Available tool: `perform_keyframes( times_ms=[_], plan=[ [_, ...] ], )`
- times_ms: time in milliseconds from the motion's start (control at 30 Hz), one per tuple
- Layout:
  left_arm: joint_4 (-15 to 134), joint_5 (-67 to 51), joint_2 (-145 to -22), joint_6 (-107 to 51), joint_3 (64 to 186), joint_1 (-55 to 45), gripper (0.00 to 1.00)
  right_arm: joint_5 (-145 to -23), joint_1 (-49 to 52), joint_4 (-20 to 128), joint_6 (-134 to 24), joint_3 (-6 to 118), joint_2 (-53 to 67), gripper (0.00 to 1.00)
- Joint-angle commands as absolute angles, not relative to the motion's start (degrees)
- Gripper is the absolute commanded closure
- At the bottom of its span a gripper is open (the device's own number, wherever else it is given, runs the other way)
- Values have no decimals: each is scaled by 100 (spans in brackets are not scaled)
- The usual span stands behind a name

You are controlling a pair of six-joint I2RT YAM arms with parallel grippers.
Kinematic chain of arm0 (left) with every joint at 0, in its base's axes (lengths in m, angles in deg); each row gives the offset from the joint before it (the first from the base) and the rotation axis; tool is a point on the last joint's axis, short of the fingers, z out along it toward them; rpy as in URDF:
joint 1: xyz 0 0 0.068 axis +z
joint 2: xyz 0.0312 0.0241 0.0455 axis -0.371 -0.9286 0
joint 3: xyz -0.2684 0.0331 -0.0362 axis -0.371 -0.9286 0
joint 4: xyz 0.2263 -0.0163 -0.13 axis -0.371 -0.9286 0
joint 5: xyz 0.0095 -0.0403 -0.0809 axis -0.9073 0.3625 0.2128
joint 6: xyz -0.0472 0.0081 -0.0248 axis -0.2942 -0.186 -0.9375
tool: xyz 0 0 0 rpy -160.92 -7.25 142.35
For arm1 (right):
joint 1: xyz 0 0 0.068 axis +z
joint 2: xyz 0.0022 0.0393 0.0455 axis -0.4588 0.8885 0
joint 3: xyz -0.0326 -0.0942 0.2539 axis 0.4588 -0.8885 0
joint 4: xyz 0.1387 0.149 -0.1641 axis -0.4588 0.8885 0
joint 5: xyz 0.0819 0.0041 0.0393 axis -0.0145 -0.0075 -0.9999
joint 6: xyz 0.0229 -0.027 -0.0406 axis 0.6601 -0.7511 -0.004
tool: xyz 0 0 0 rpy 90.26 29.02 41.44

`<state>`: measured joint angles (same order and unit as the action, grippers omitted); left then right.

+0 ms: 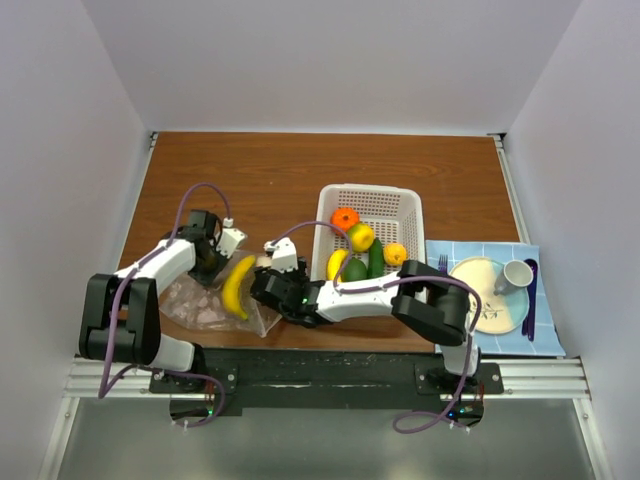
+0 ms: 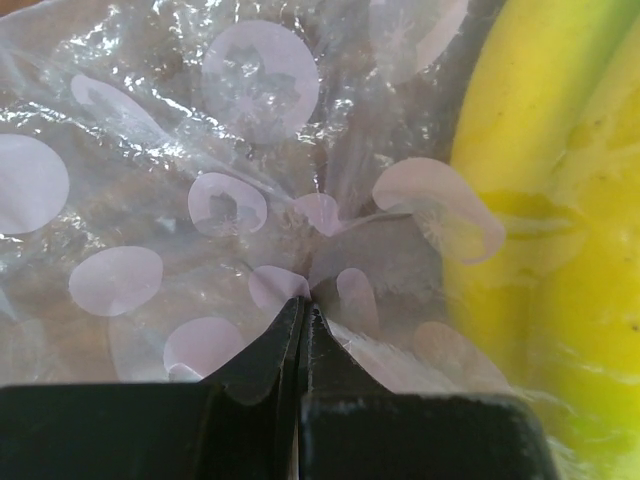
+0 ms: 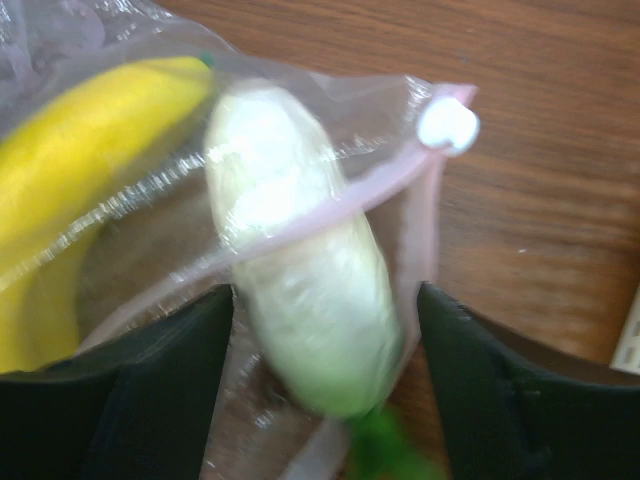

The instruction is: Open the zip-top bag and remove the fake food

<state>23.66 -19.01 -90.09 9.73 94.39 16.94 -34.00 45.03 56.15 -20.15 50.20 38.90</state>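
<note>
**Two arms at a dotted plastic bag holding a banana**

A clear bag (image 1: 205, 303) printed with pale round dots lies on the brown tabletop (image 1: 260, 170), near the front edge and left of a white basket (image 1: 412, 205). A pink zip strip with a white slider runs along its right end. Inside lie a yellow banana (image 1: 238, 285) and a white piece (image 3: 300, 290), which pokes partway out through the mouth.

The left arm is folded at the elbow and reaches in from the left. The left end effector (image 2: 303, 308) is clenched, pinching a fold of the bag's film just beside the banana.

The right arm stretches low and leftward along the tabletop's front, passing in front of the basket. The right end effector (image 3: 325, 295) is spread wide, one finger on each side of the white piece, apparently not squeezing it.

More fake food (image 1: 361, 237) sits in the basket: orange, yellow and green pieces. A plate (image 1: 478, 270) rests far right.
</note>
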Motion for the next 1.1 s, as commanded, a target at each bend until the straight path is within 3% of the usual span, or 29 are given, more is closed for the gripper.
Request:
perform_keyframes(
  times_ms=[0,100,333,467,533,667,933,1033,1067],
  plan=[
    [2577,-2041,-9163,1127,9423,1923,100,-3319,4546,5261,-2286,4876,3503,49],
    [2735,-2146,-9216,1144,9344,1976,100,-3390,4722,5252,-2540,4902,3406,70],
    [3228,-2454,-9690,1250,9220,2160,100,-3495,5021,5692,-2884,5069,2898,83],
    [3395,-2525,-9831,1250,9211,2178,100,-3557,5039,5946,-3129,4999,2159,80],
    [3378,-2490,-9866,1223,9264,2178,100,-3461,5021,6383,-3174,5087,1721,73],
    [3211,-2358,-9788,1153,9370,2178,100,-2969,4820,6755,-3323,4912,896,71],
    [2781,-1963,-9481,1056,9510,2178,100,-3117,3000,7255,-3130,4068,285,72],
    [2280,-1664,-9261,1048,9870,2178,100,-3301,2754,7291,-3279,4006,452,54],
    [1974,-1577,-9190,1048,9993,2178,100,-3337,2719,7239,-3366,3954,470,22]
  ],
)
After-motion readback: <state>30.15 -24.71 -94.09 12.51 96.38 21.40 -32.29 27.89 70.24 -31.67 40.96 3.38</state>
